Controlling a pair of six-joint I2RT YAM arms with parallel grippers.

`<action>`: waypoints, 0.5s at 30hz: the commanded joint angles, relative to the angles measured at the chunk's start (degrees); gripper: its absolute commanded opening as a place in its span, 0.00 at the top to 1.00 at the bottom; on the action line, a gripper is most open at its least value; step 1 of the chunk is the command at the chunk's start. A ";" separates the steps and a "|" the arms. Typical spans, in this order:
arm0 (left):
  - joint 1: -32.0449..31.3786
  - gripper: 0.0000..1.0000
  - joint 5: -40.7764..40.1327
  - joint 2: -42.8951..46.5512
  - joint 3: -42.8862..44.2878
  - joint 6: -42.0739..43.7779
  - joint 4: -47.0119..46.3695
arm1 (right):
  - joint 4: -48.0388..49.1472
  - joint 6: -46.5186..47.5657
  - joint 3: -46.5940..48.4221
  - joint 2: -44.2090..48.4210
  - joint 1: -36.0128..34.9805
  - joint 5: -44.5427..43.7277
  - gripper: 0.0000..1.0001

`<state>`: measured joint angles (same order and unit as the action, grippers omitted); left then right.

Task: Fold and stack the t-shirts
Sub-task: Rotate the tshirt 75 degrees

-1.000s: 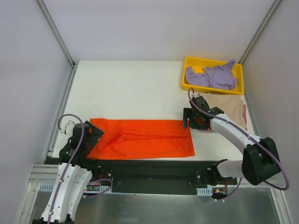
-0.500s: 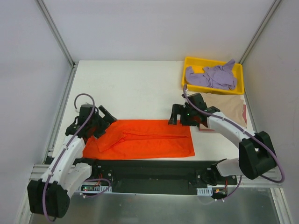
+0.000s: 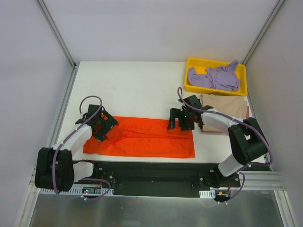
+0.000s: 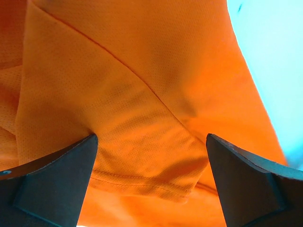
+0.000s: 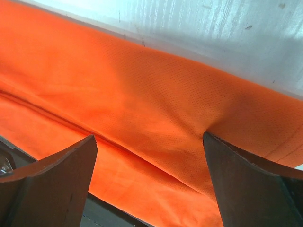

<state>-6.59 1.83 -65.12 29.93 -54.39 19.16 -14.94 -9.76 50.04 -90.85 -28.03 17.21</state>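
Orange shirt (image 3: pixel 142 142): lies flat as a long strip along the near edge of the tabletop (image 3: pixel 137 90), with a long crease running its length and a hemmed flap folded over near its left end.
Left gripper (image 3: pixel 102 125): over the far left corner of the orange shirt, fingers spread wide.
Left wrist view: both fingers (image 4: pixel 47 189) come down onto the orange shirt (image 4: pixel 142 109), the hemmed flap lying between them; nothing is pinched.
Right gripper (image 3: pixel 180 119): over the far right corner of the orange shirt, fingers spread wide.
Right wrist view: the orange shirt (image 5: pixel 132 109) fills the gap between the fingers (image 5: pixel 251 184), its far edge running along bare tabletop; the cloth dimples at the right fingertip, not pinched.
Tan shirt (image 3: pixel 229 108): flat at the right edge of the tabletop, just in front of the tray, partly under the right arm.
Purple shirt (image 3: pixel 213 78): crumpled inside the tray.
Tray (image 3: pixel 215 60): yellow, at the far right corner of the tabletop.
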 commanded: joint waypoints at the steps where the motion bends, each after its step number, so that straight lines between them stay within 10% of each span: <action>1: 2.98 0.01 -1.93 -11.93 4.94 0.95 -6.23 | -2.46 1.41 0.67 -0.39 -0.18 -1.39 0.04; 15: 0.44 0.01 13.29 -69.23 72.14 2.19 -3.08 | -5.28 1.14 -2.84 1.55 -9.66 5.00 0.04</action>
<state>-4.16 10.83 -122.06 89.43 -52.49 14.72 -16.10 -9.72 48.90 -89.58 -33.43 17.43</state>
